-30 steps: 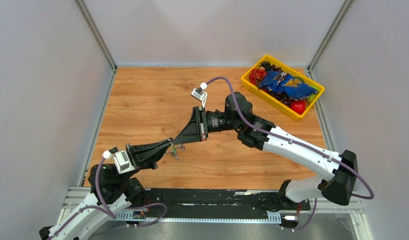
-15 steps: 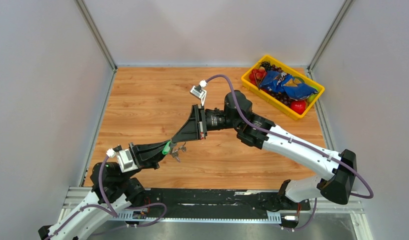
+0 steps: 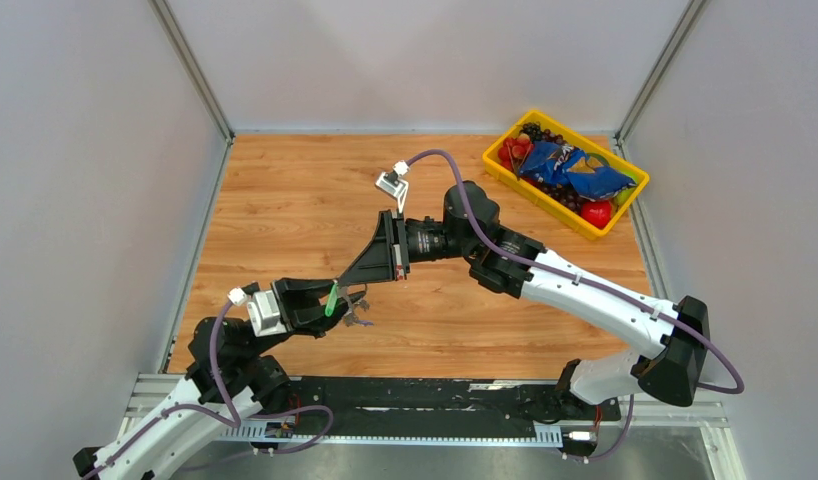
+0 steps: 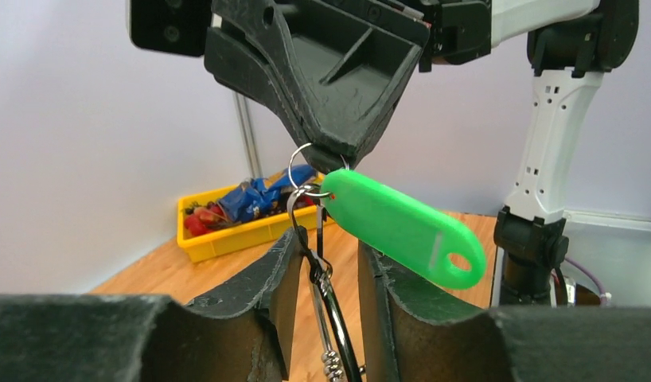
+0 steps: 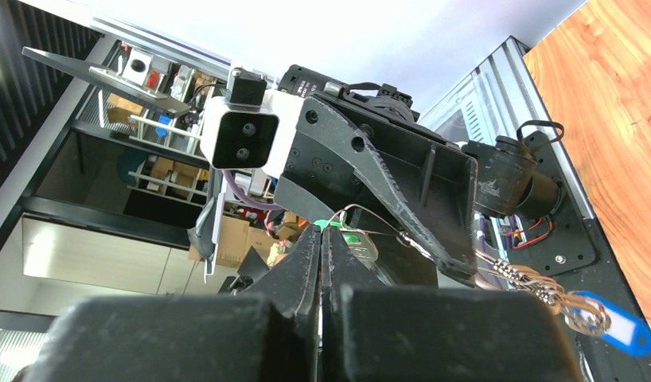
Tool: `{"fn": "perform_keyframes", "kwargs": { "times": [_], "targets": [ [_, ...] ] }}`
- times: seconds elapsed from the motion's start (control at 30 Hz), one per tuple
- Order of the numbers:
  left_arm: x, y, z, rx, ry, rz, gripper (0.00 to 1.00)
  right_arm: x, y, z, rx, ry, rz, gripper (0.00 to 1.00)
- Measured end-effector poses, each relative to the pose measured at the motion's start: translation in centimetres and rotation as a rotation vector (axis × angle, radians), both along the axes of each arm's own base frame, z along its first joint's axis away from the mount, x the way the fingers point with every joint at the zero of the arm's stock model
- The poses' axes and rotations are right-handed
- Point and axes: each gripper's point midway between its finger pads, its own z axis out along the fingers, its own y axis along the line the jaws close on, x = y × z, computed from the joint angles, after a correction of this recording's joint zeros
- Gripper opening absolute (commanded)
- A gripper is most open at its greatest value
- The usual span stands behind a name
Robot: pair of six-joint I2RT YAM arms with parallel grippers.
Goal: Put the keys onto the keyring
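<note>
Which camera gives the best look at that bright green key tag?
The left wrist view: the green tag hangs large and sharp mid-frame. The top view shows only a small green sliver; the right wrist view barely a green glimpse.

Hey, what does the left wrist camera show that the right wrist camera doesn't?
Only the left wrist view: the yellow bin at the back, and the left tool standing open, a wire loop hanging between its fingers. Only the right wrist view: the blue tag on a chain, and the left arm's white camera. Both: the metal ring pinched by the right tool, and the green tag, just a sliver in the right wrist view.
</note>
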Motion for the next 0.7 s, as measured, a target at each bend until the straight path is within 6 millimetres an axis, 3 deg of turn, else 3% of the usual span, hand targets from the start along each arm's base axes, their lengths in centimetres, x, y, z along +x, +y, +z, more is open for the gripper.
{"fn": "perform_keyframes", "kwargs": {
  "times": [0.2,0.27,0.3,0.37,0.5,0.7],
  "targets": [
    [0.4,-0.2,-0.9,0.025,0.042,0.006,0.43,0.1,0.0,0.0,0.002,-0.015,-0.004,0.00],
    [0.6,-0.1,-1.0,0.030,0.056,0.016,0.32,0.3,-0.1,0.0,0.005,-0.023,-0.008,0.00],
    [0.7,-0.1,-1.0,0.032,0.063,0.022,0.19,0.3,-0.1,0.1,0.006,-0.025,-0.010,0.00],
    [0.9,0.0,-0.9,0.033,0.081,0.034,0.04,0.5,-0.4,0.4,0.013,-0.036,-0.018,0.00],
    [1.7,0.1,-0.3,0.040,0.109,0.067,0.01,0.9,-1.6,1.3,0.037,-0.064,-0.048,0.00],
    [2.7,-0.6,-0.4,0.073,0.152,0.089,0.00,1.5,-3.3,0.6,0.034,-0.083,-0.095,0.00]
  ]
}}
